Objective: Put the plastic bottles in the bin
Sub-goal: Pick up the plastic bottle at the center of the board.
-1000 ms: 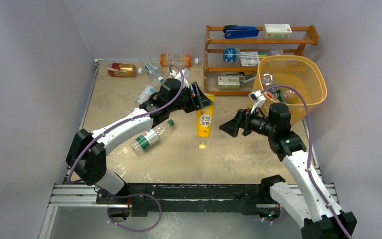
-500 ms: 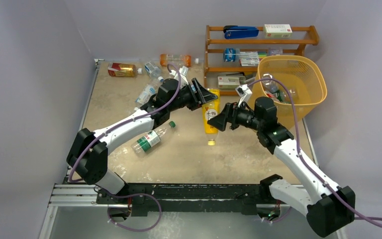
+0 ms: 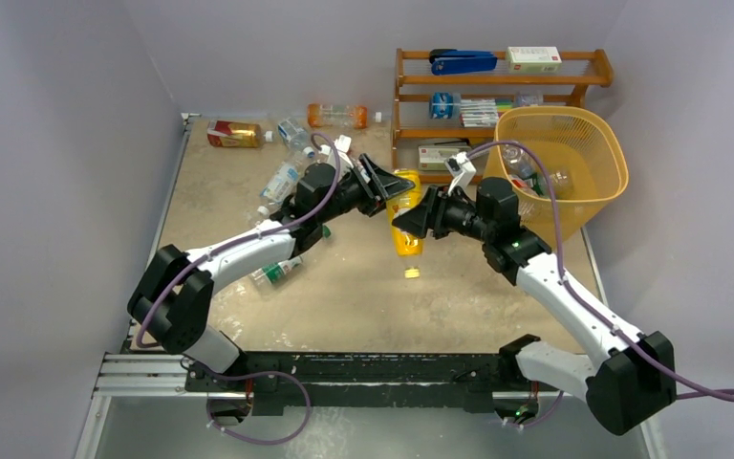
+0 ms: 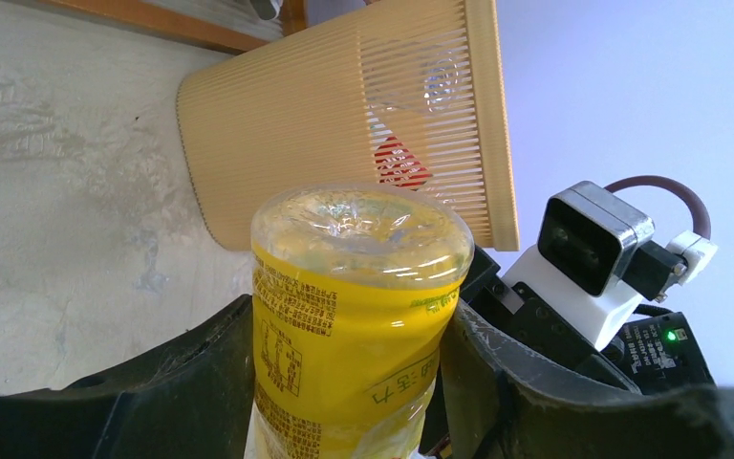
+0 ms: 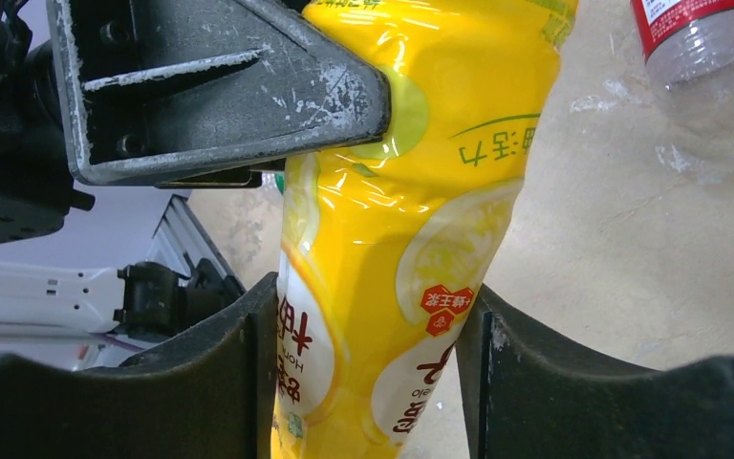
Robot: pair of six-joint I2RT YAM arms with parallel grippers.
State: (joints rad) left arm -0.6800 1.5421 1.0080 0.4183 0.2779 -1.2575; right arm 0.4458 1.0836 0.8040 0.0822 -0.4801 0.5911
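1. The yellow bottle (image 3: 406,237) hangs in the air just left of the bin (image 3: 559,112), base up and cap end down; both arms meet at it, and the table (image 3: 344,306) shows below it.
2. The left gripper (image 4: 349,320) pinches the yellow bottle near its base; one black finger presses each side of the yellow wrap, and the dimpled clear base stands above them in the left wrist view.
3. The right gripper (image 5: 371,287) reaches the same bottle from the bin's side; its two fingers lie against the bottle's flanks further toward the cap end, beneath a finger of the left gripper that crosses the top of the right wrist view.
4. The bin is a yellow-orange latticed wastebasket; a few clear bottles (image 3: 535,177) already lie inside it, and a red-labelled bottle (image 4: 399,163) shows through its slats.
5. Other bottles lie loose on the table well to the left of the bin:
   - an amber bottle (image 3: 234,134) lies farthest from it;
   - an orange bottle (image 3: 337,115) lies nearer to it;
   - two small clear bottles (image 3: 293,132) lie between those and the left arm;
   - a green-labelled bottle (image 3: 272,274) lies partly under the left arm.
6. A wooden shelf rack (image 3: 497,55) stands just behind the bin, on its left; a blue stapler (image 3: 464,62) and a white box (image 3: 533,59) sit on its top shelf.
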